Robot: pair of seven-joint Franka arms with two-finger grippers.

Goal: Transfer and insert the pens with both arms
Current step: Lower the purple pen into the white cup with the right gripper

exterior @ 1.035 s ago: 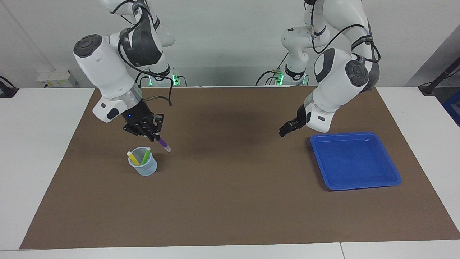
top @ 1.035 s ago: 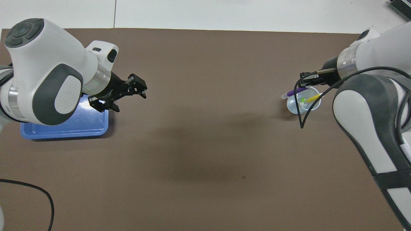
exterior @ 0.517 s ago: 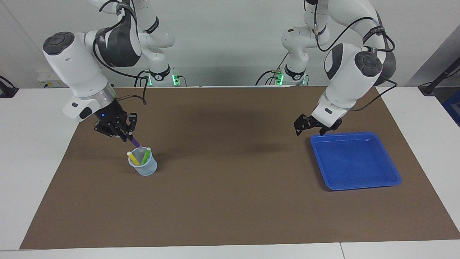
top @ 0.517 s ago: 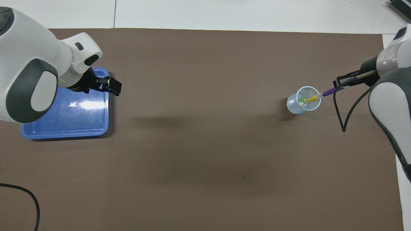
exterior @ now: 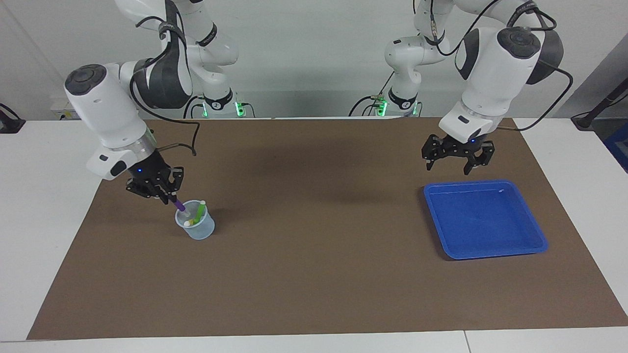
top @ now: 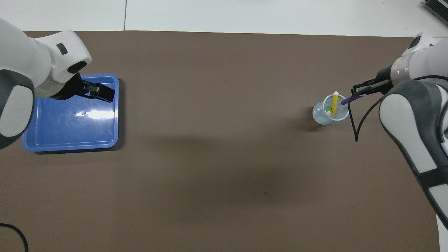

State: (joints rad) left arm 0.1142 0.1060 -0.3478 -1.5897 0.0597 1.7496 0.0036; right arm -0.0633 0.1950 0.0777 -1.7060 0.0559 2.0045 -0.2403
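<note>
Clamped shut on the purple pen (exterior: 179, 205), my right gripper (exterior: 167, 197) holds it by its upper end, tilted, the lower end already inside the clear cup (exterior: 196, 228) just below the jaws. Alongside that tip in the cup stand the yellow pen (top: 335, 104) and the green pen (exterior: 198, 212). I judge the pen light, stiff and smooth-barrelled, so a pinch high on the barrel suits it, though it could pivot between the fingertips. Away toward the other end of the table, my left gripper (exterior: 458, 162) hangs with jaws spread wide and nothing between them, over the edge of the blue tray (exterior: 490, 245), still moving.
</note>
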